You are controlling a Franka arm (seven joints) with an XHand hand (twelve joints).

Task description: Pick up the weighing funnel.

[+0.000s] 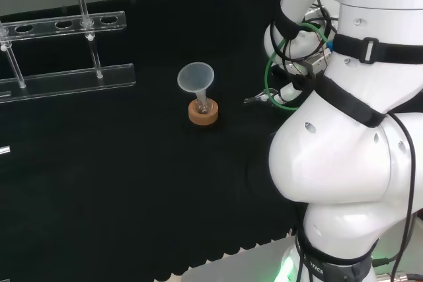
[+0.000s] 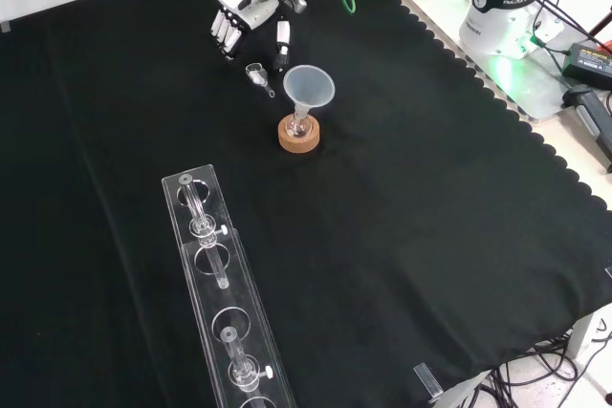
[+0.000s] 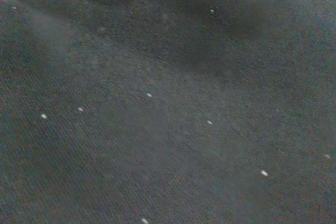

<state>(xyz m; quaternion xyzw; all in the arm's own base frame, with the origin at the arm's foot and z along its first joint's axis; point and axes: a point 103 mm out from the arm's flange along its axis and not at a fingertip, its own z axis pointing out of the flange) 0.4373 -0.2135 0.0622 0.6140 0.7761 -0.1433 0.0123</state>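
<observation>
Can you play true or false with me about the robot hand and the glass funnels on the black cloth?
The hand is holding the weighing funnel. False: it lies on the cloth, just below the open hand in the front view.
The funnel stands mouth up in a flask on a cork ring. True.
The clear rack stands between the hand and the funnel. False: in the front view it lies nearer the camera than both.
The weighing funnel is closer to the hand than to the rack. True.

Even bright light on the black cloth [image 2: 402, 236]; dim, grainy wrist view.
</observation>
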